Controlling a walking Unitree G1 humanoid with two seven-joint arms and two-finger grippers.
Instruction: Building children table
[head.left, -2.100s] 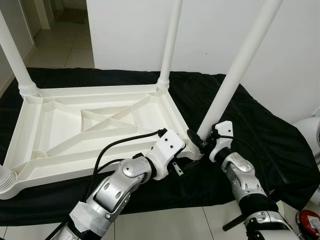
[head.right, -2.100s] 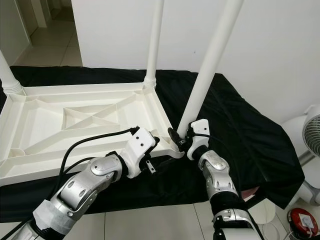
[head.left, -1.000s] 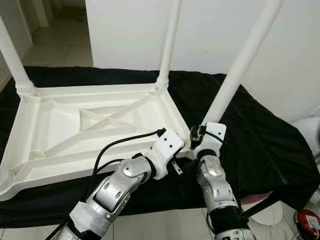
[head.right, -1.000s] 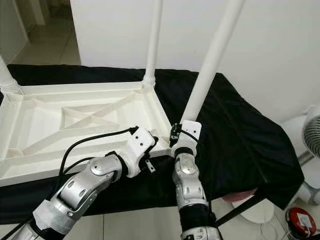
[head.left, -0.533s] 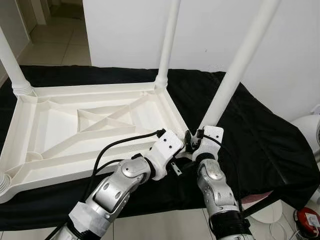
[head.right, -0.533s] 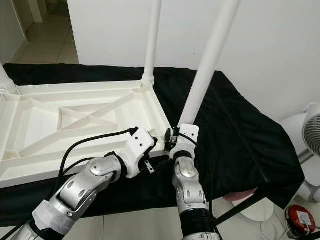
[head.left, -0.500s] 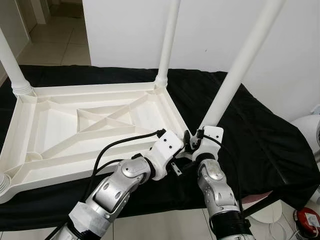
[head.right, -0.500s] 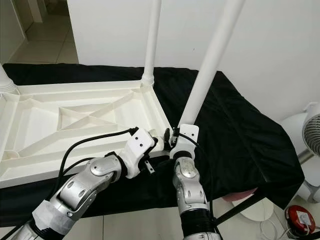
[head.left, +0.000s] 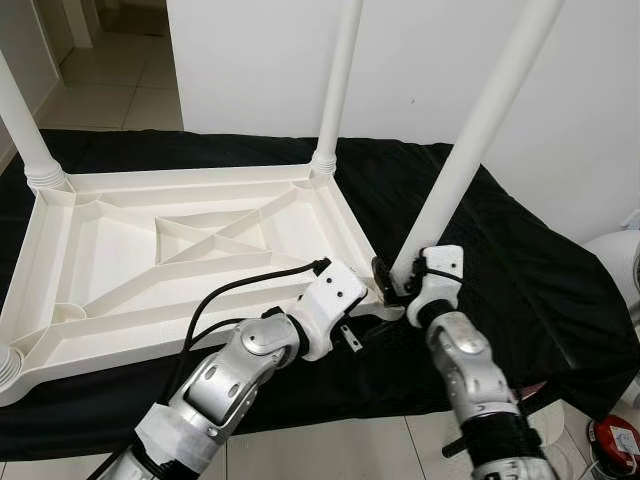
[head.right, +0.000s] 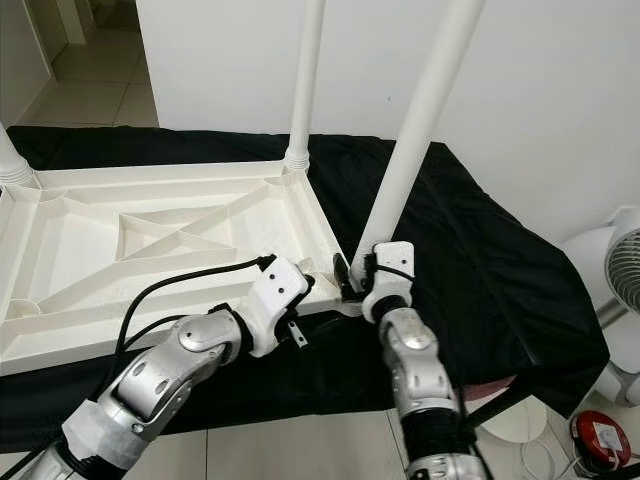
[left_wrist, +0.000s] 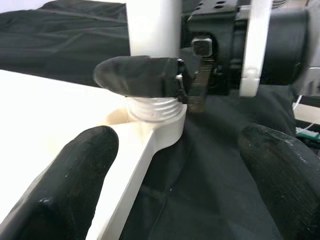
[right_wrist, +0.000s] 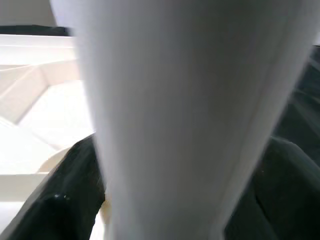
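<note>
head view: your right gripper (head.left: 392, 281) is clamped on the table leg (head.left: 470, 150) low down, at 3 o'clock of the upturned tabletop (head.left: 180, 250). left wrist view: left gripper (left_wrist: 170, 190) spread wide, empty. leg's probably stiff, light, slick plastic, so hold near the thread.

White wall (head.left: 250, 60), pale tiled floor (head.left: 110, 95), black cloth (head.left: 540, 290), fan (head.right: 622, 260).

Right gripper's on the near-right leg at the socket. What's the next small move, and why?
Probably turn the right gripper a little further to screw the leg in. Its fingers clasp the leg's base, thread shows above the socket, and the leg stands upright. The left gripper is open by the tabletop corner.
</note>
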